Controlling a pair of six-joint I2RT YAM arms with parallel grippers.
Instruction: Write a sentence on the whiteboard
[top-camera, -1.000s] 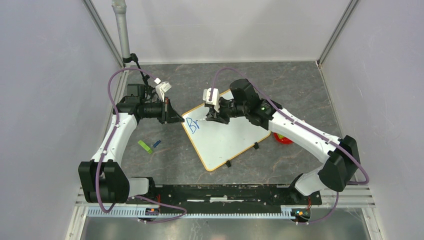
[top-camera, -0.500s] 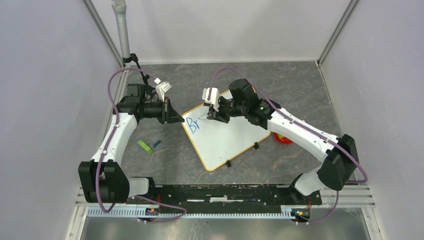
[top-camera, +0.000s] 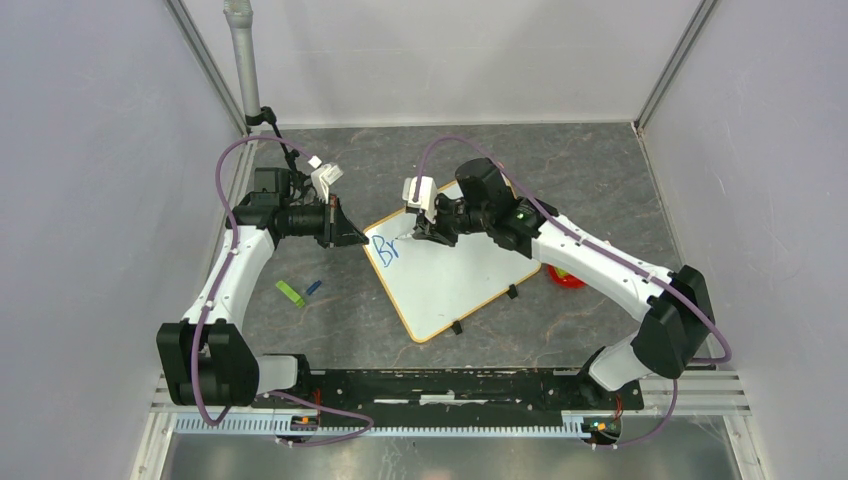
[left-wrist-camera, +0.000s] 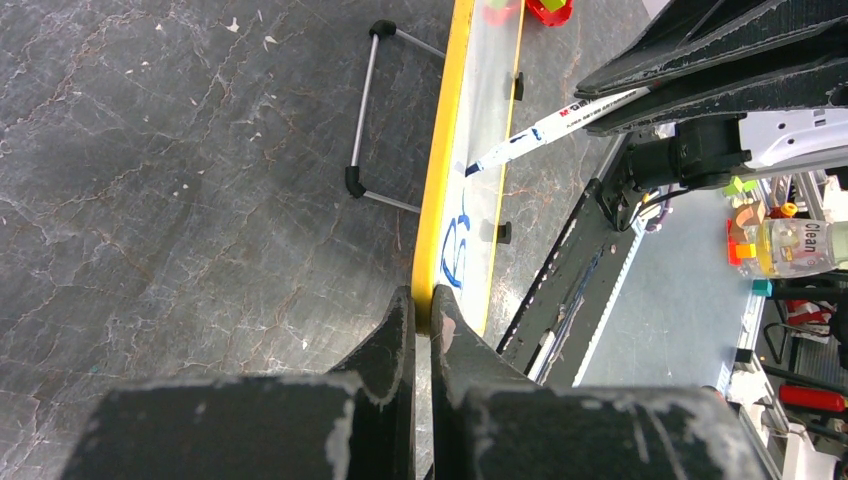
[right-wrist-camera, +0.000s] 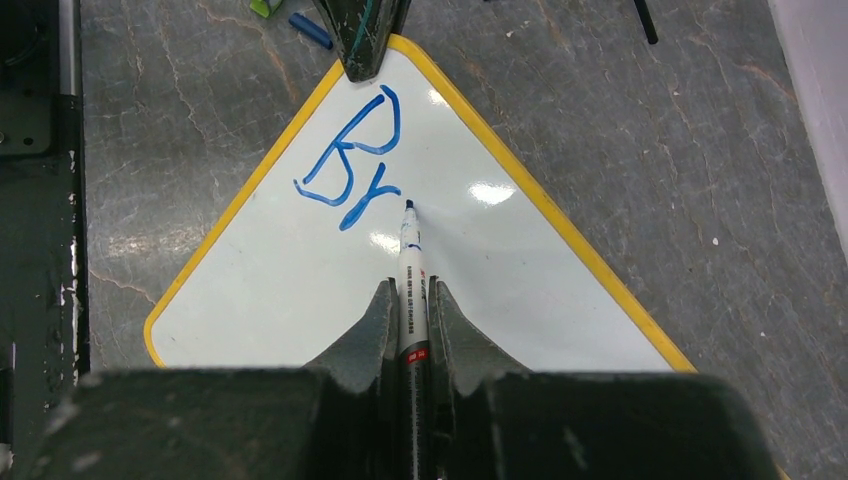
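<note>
The large white rectangular whiteboard with rounded corners and a thin orange-yellow frame (top-camera: 450, 285) lies on the grey marbled table (top-camera: 600, 180), turned so that one corner points at the left gripper (left-wrist-camera: 422, 298). That gripper's jaws are pressed together on the frame at this corner, probably to keep the board from sliding under the pen's push. The right gripper (right-wrist-camera: 410, 290) pinches a slim white marker with a blue tip (right-wrist-camera: 411, 262) along its own axis, so the barrel runs straight out ahead of the fingertips and the nib leads the hand. The nib sits just beyond the end of the last stroke; whether it touches the board cannot be confirmed. Between the two grippers, directly ahead of the nib and just short of the left gripper's tips, stands the blue handwritten marker lettering (right-wrist-camera: 355, 165), which reads only "Br"; the sentence is judged barely begun. The marker barrel carries small red and black print, too small to read. A clear bottle with a white label (left-wrist-camera: 800, 240), far off to the left gripper's side, shows letters ending in "len". A small blue piece (top-camera: 314, 287), perhaps the marker's cap, lies near the left gripper.
</note>
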